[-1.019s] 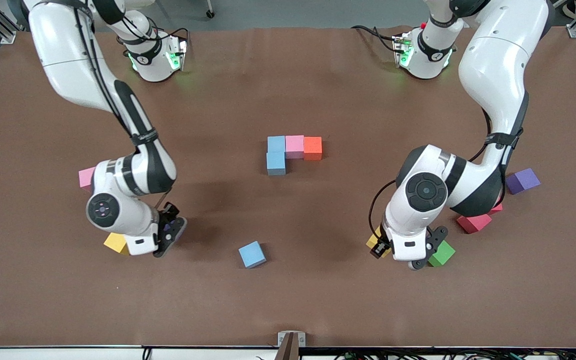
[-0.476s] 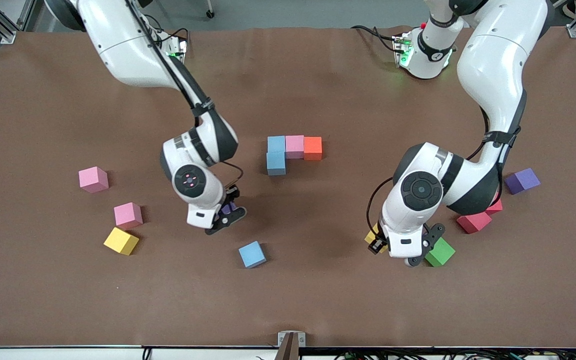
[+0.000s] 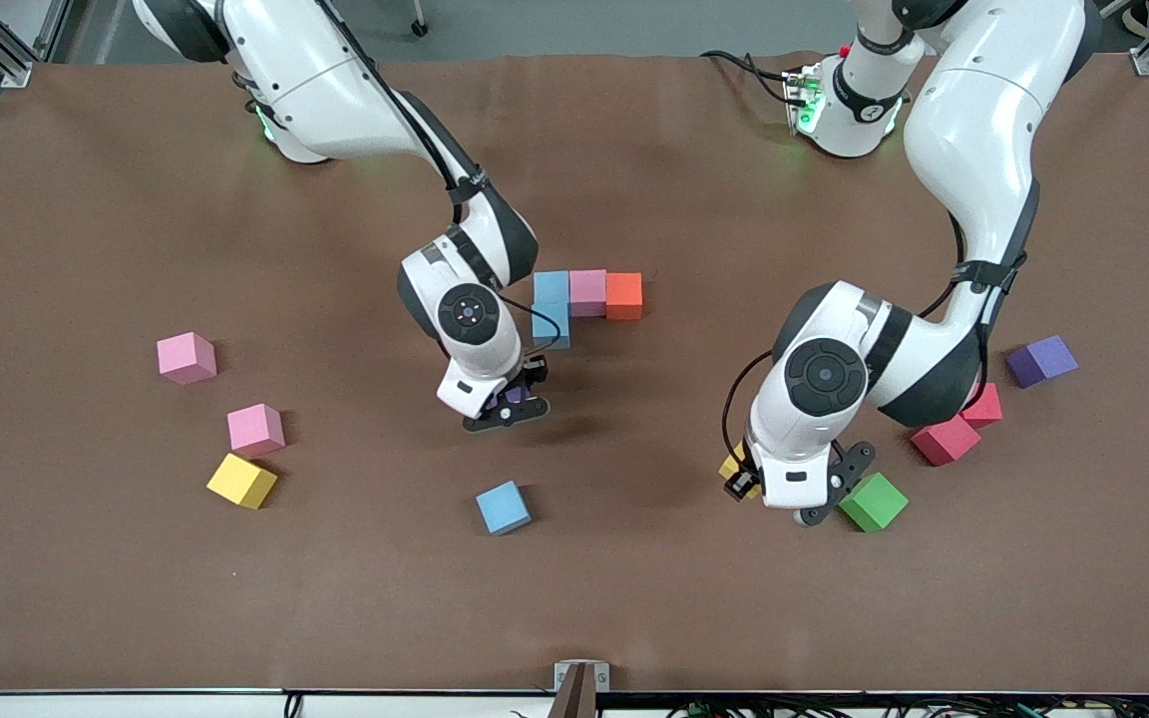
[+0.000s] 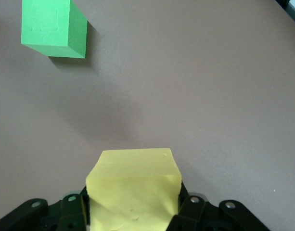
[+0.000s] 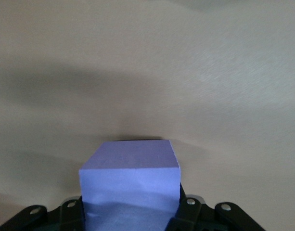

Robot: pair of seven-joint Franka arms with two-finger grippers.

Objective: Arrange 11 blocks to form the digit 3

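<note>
While my two wrists are blocking most of the front view of what I am carrying, the wrist cameras are showing it plainly. Nearest the front camera, a light blue block (image 3: 503, 508) is lying alone on the table (image 3: 86, 199), and a green block (image 3: 873, 502) is sitting just beside my left gripper (image 3: 746, 481). That gripper is clamping a yellow block (image 4: 133, 190) up off the table; from the front only a yellow sliver is peeking out. A second yellow block (image 3: 241, 481) and two pink blocks (image 3: 255, 429) (image 3: 186, 357) are lying toward my right arm's end. My right gripper (image 3: 508, 402) is squeezing a purple block (image 5: 130, 180), hardly visible from the front. Two red blocks (image 3: 945, 440) (image 3: 983, 407) are partly tucked under my left arm, beside another purple block (image 3: 1041, 360). Farthest off, the digit 3 (image 3: 584, 304) is only four cubes: two light blue, pink, orange.
</note>
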